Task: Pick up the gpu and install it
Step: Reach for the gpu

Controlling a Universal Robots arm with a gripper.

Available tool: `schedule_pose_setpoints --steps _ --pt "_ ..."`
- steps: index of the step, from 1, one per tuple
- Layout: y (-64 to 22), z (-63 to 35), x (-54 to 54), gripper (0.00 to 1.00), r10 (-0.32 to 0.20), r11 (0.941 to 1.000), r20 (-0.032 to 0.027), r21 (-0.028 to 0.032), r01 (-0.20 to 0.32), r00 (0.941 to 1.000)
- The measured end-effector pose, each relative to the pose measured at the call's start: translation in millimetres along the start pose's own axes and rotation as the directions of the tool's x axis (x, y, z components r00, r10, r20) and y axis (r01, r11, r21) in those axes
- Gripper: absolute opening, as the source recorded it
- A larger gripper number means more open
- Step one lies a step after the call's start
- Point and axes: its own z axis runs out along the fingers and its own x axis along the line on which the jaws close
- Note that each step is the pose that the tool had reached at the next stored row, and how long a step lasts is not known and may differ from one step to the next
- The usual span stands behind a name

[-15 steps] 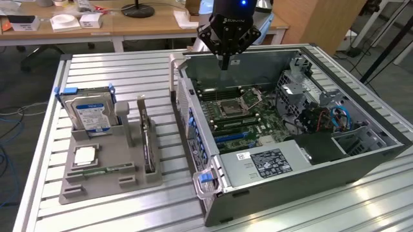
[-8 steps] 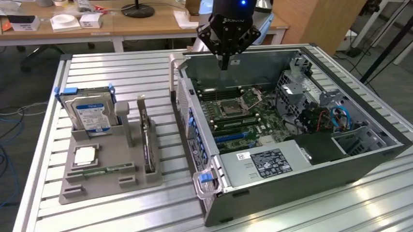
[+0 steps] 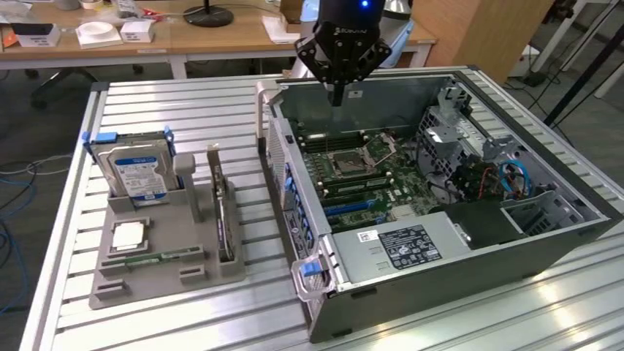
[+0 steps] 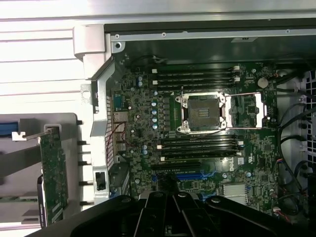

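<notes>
The claw hangs pinched shut with nothing in it, over the inside of the open computer case. Its tip is above the motherboard (the processor socket lies toward six o'clock from it in the exterior view). The gpu stands on edge in the grey holder on the slatted tabletop, well apart from the claw at about seven o'clock, near the case's wall. A hard drive stands at the gpu's ten o'clock.
</notes>
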Motion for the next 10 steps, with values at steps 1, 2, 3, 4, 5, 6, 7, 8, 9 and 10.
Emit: schedule_pose_setpoints --steps 1,2,3,4,5,6,7,8,9,10 --pt "0.0 0.0 0.4 0.11 0.0 1.0 0.0001 -0.0001 0.0 1.0" --pt "-0.1 0.0 0.8 0.11 0.0 1.0 0.0001 0.0 0.0 1.0" --pt "-0.1 0.0 1.2 0.11 0.0 1.0 0.0 0.0 0.0 1.0" --pt "-0.1 0.0 1.7 0.11 0.0 1.0 0.0 0.0 0.0 1.0" --pt "-0.2 0.0 2.1 0.11 0.0 1.0 0.0 0.0 0.0 1.0" --pt "-0.2 -0.1 2.4 0.11 0.0 1.0 0.0001 0.0 0.0 1.0" --pt "-0.2 -0.1 2.8 0.11 0.0 1.0 0.0001 0.0 0.0 1.0" --pt "-0.3 -0.1 3.2 0.11 0.0 1.0 0.0 0.0 0.0 1.0" --pt "-0.3 -0.1 3.7 0.11 0.0 1.0 0.0001 0.0 0.0 1.0" --pt "-0.4 -0.1 4.5 0.11 0.0 1.0 0.0001 0.0 0.0 1.0"
